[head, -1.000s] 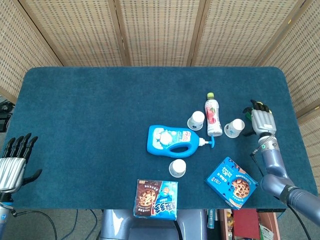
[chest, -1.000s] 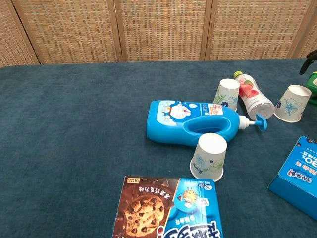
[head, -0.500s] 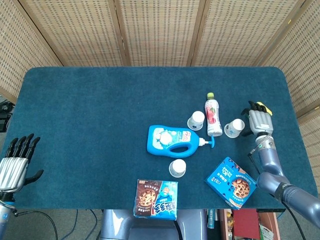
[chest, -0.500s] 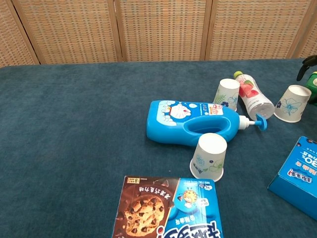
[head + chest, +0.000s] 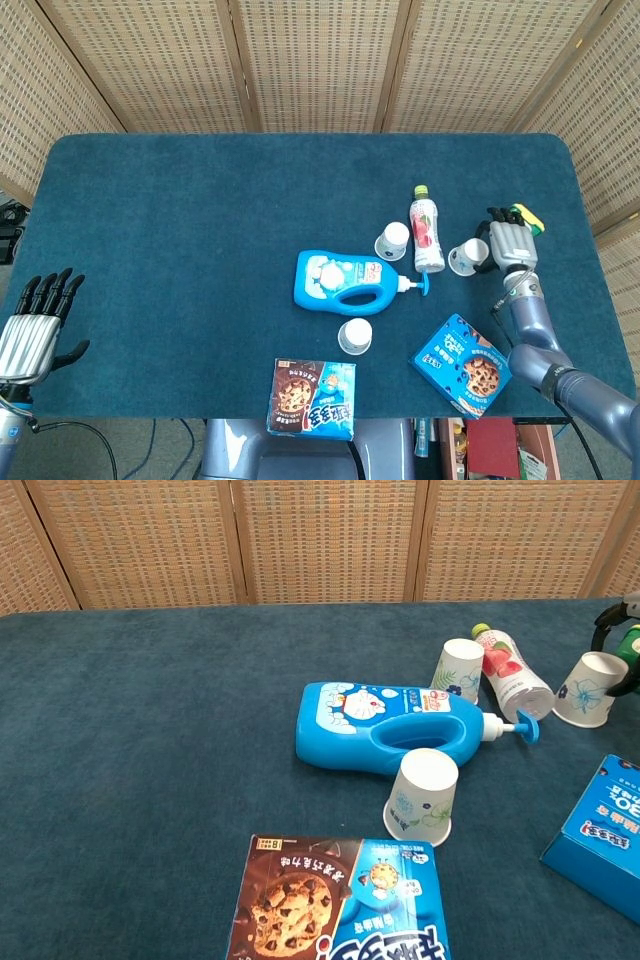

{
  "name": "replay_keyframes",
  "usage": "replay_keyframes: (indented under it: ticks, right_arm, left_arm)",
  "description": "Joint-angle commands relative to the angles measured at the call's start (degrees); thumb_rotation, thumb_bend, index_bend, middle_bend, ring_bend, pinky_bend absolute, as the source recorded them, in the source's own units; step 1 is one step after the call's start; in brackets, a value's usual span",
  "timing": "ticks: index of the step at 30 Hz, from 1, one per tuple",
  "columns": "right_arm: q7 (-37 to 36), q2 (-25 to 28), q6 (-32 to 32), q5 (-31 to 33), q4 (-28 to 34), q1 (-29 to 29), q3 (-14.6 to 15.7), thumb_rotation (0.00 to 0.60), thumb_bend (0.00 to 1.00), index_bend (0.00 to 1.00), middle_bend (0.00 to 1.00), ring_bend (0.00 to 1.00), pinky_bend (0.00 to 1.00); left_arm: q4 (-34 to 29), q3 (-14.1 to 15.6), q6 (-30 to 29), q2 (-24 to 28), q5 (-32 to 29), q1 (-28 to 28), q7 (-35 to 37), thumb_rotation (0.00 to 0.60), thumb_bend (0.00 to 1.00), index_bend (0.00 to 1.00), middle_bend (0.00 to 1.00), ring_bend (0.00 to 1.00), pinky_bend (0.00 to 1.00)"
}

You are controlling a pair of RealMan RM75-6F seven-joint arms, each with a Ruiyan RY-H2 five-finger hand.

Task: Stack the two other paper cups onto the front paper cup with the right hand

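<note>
- Since a second ago the right hand (image 5: 508, 241) has slid in toward the right paper cup (image 5: 464, 256); its dark fingers (image 5: 612, 619) now reach around the cup's far side, though I cannot tell whether they are touching or gripping it.
- That right paper cup stands upside down on the bench (image 5: 180, 220), in the same spot as before.
- Left hand (image 5: 30, 335) has drifted slightly at the bench's near left corner; it holds nothing, fingers straight and a little apart.
- Front paper cup (image 5: 354, 336) stands upside down near the front edge, just in front of the blue detergent bottle (image 5: 345, 282), unmoved.
- Middle paper cup (image 5: 391, 241) stands upside down beside the drink bottle (image 5: 427, 230), just behind the detergent bottle's neck.
- Drink bottle lies on its side between the middle cup and the right cup, green cap pointing away from the robot.
- Detergent bottle lies flat, its pump nozzle (image 5: 421, 286) pointing toward the right cup; it sits between the two rear cups and the front cup.
- Blue cookie box (image 5: 463, 364) lies near the right forearm, in front of the right cup.
- Second cookie box (image 5: 315, 399) overhangs the front edge, just in front of the front cup.
</note>
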State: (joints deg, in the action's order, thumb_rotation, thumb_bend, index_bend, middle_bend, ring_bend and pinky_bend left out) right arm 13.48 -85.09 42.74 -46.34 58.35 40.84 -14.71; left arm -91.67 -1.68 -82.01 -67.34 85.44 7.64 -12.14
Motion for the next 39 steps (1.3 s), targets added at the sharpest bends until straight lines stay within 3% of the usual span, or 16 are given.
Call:
replay_keyframes:
  ticks: [1,11,17,25,33,39]
  right_arm:
    - [0.5,0.6,0.6,-0.2,1.3,0.2,-0.3,0.6,0.13,0.47,0.19,0.0,0.05]
    - [2.6,2.3,1.8,1.2,4.6,0.2,-0.4,0.6,0.13,0.49,0.19,0.0,0.05]
    - [4.4,6.4,4.2,2.4,9.9,0.2,-1.5,0.6,0.13,0.49,0.19,0.0,0.05]
    - [5.9,17.2,10.7,3.3,28.3,-1.9,-3.7,0.6,0.13,0.49,0.19,0.0,0.05]
    - [6.0,23.9,17.0,-3.5,42.4,-5.7,-1.7,0.6,0.13,0.49,0.2,0.0,0.05]
    - [4.6,26.0,20.6,-9.8,49.4,-8.6,0.4,0.6,0.13,0.49,0.2,0.0,0.05]
  left_arm:
    - [0.0,0.0,-0.1,0.1,0.1,0.0,0.2,0.6,0.24,0.0,0.0,0.0,0.0]
    - [0.2,0.1,-0.2,0.2,0.2,0.0,0.9,0.6,0.24,0.0,0.0,0.0,0.0]
    - [0.2,0.2,-0.3,0.3,0.4,0.0,1.2,0.6,0.24,0.0,0.0,0.0,0.0]
    - [-0.1,0.5,-2.1,0.6,2.1,-0.6,2.1,0.6,0.24,0.0,0.0,0.0,0.0]
    - [-0.3,0.7,-2.5,0.8,2.7,-0.7,2.6,0.6,0.24,0.0,0.0,0.0,0.0]
    - [-0.3,0.8,-2.2,0.8,2.8,-0.7,2.4,0.6,0.24,0.0,0.0,0.0,0.0]
